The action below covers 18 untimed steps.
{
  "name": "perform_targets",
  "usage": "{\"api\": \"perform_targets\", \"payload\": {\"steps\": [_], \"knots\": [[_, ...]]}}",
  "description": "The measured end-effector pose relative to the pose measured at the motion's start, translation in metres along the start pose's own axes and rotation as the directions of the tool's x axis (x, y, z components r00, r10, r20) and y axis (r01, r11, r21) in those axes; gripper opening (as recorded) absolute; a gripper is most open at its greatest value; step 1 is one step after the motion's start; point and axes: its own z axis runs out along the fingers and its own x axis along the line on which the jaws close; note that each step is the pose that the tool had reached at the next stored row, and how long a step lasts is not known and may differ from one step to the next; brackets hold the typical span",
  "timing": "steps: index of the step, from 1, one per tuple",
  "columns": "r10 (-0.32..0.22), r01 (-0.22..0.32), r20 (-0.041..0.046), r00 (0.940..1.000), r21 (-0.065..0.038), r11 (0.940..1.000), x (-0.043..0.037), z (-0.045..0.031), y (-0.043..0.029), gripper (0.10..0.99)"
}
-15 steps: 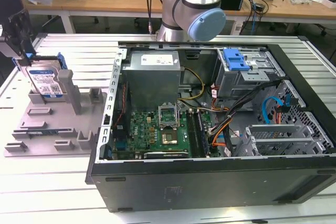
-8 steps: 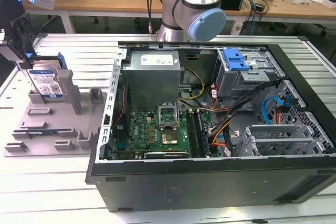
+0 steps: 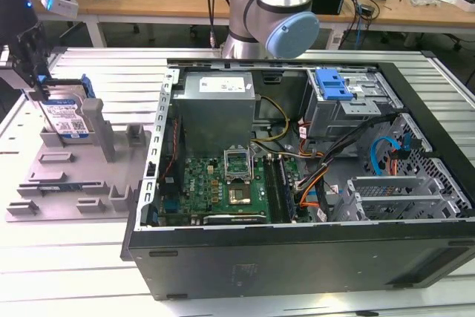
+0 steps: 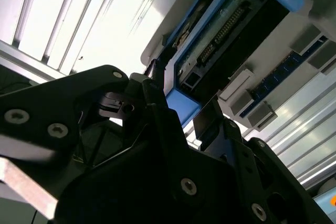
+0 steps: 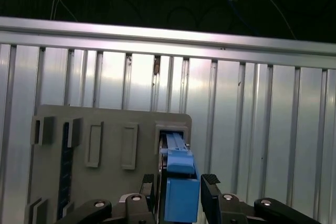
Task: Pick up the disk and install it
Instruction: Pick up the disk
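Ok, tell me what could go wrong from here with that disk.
1. The end effector is at the narrow blue top edge of the disk, which stands upright in the grey holder; a hold that small might slip or let it tilt.
2. A pull that is not straight up could jam it in the holder's slot.
3. Loose cables cross the open computer case; they might snag it.
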Motion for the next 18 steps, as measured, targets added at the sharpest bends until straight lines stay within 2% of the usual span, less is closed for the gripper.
{"api": "perform_targets", "payload": {"steps": [6,7,18], "knots": [[0.000,0.000,-0.0001,1.0000,0.000,1.0000,0.0000,0.0027,0.0000,0.467],[0.000,0.000,0.0000,1.0000,0.000,1.0000,0.0000,0.0035,-0.0001,0.392],[0.000,0.000,0.0000,1.0000,0.000,1.0000,0.0000,0.0056,0.0001,0.392]]}}
